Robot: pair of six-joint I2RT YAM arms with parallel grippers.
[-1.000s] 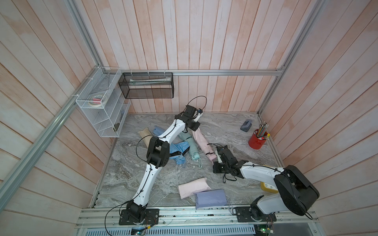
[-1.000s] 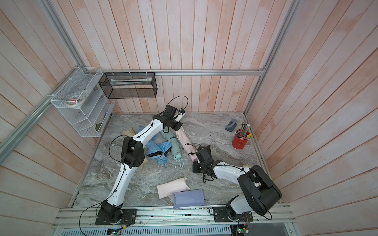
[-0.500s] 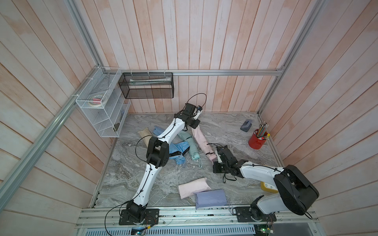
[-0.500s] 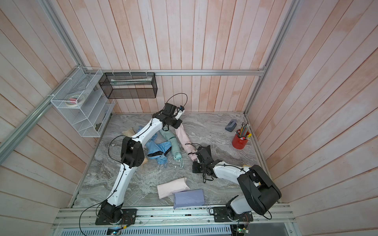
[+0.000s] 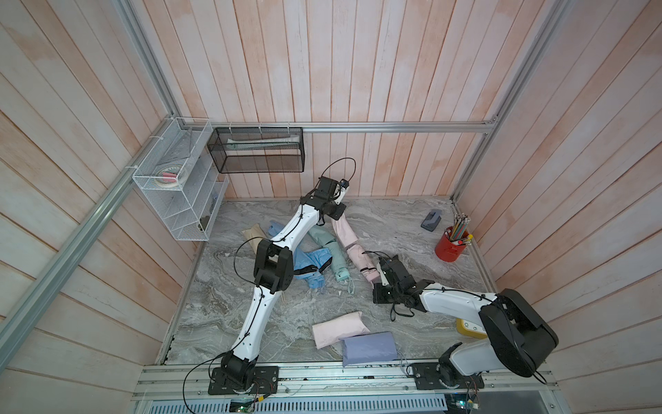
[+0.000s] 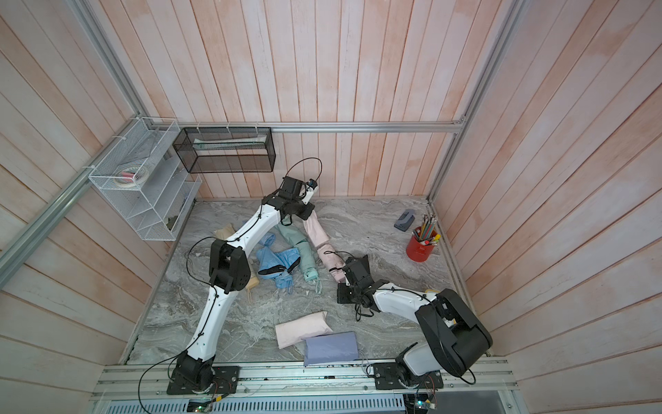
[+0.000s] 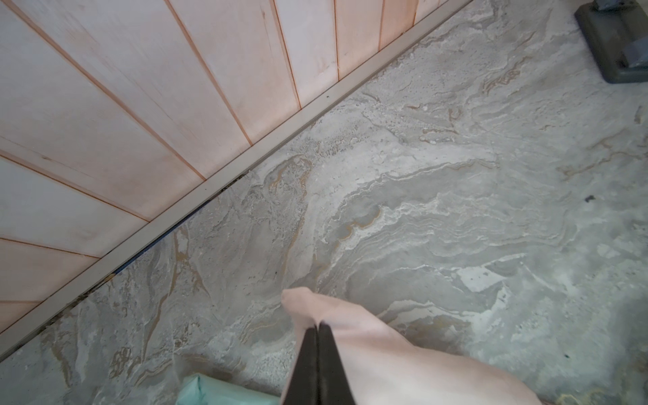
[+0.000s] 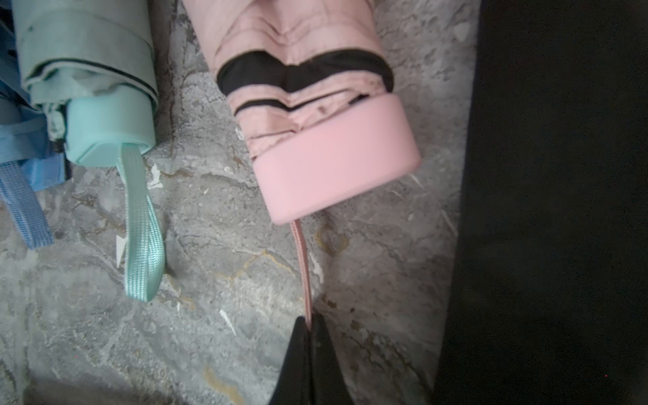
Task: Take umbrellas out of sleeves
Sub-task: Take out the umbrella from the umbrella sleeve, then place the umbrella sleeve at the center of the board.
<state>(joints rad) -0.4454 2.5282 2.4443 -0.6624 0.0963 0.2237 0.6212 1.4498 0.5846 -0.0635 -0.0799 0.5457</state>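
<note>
While the L gripper (image 7: 317,328) pinches the far tip of the pink sleeve (image 7: 385,361) by the back wall, the R gripper (image 8: 310,321) is clamped on the wrist cord (image 8: 302,259) of the pink umbrella (image 8: 315,115). Umbrella lies on the table (image 5: 394,222) w/ handle end out of the sleeve, just beside the mint umbrella (image 8: 87,70).

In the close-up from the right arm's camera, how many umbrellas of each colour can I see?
pink umbrella: 1
mint umbrella: 1
light blue umbrella: 1
Total: 3
</note>
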